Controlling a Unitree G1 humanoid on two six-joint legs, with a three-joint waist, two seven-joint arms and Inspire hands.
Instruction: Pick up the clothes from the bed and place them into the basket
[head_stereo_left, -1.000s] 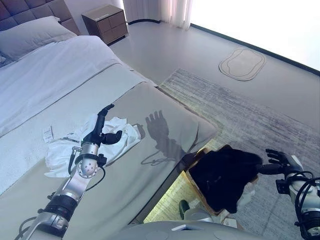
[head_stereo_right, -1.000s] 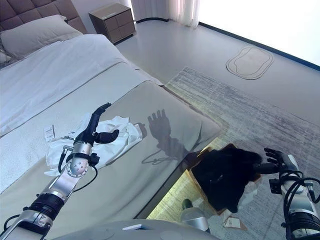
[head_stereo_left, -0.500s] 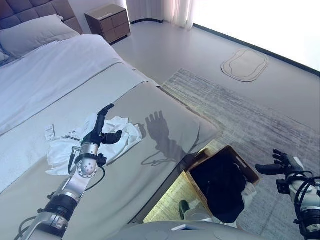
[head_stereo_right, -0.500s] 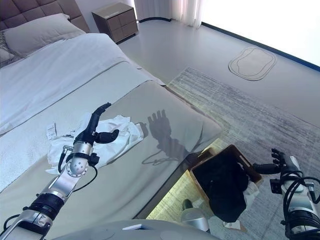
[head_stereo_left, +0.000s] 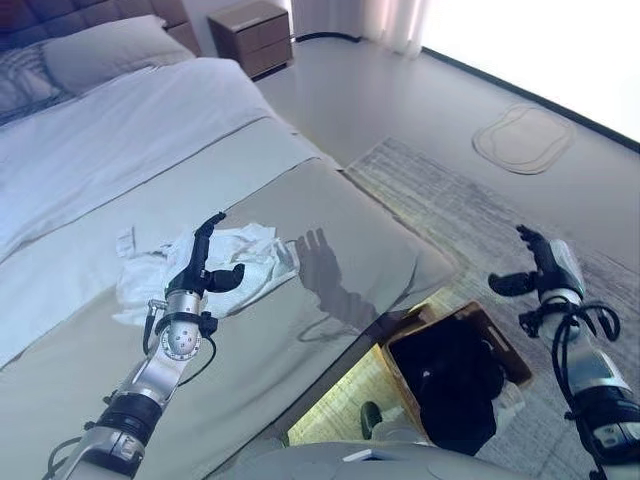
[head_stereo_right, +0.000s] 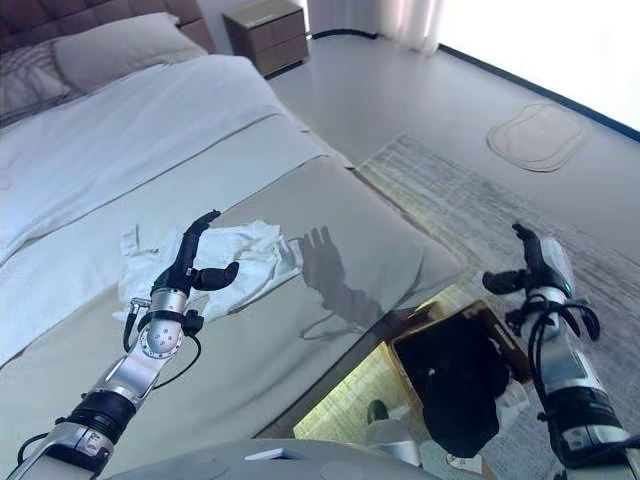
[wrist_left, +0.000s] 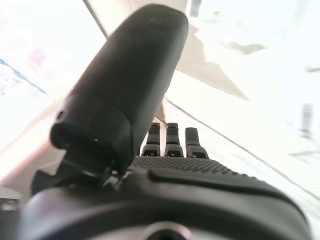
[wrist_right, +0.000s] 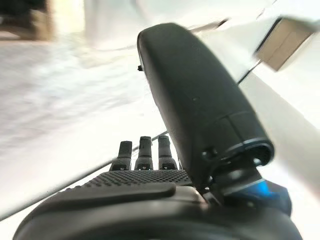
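Observation:
A crumpled white garment (head_stereo_left: 235, 258) lies on the grey bed cover (head_stereo_left: 330, 220) near the bed's foot. My left hand (head_stereo_left: 205, 262) hovers over its near edge, fingers straight and thumb out, holding nothing. A brown basket (head_stereo_left: 505, 345) stands on the floor by the bed's corner with dark clothes (head_stereo_left: 455, 385) inside, some draped over its near rim. My right hand (head_stereo_left: 535, 262) is raised above and beyond the basket, open and empty. Both wrist views show straight fingers (wrist_left: 170, 140) (wrist_right: 145, 152).
A grey rug (head_stereo_left: 480, 210) lies under the basket. A small oval mat (head_stereo_left: 525, 138) is on the floor further off. A nightstand (head_stereo_left: 268, 32) stands by the bed's head, with a pillow (head_stereo_left: 95, 55) and white sheet (head_stereo_left: 120, 140) on the bed.
The dark clothes have dropped from my right hand into the basket. My right hand has risen up and away from it, still open. The camera has shifted; my left hand stays over the white garment.

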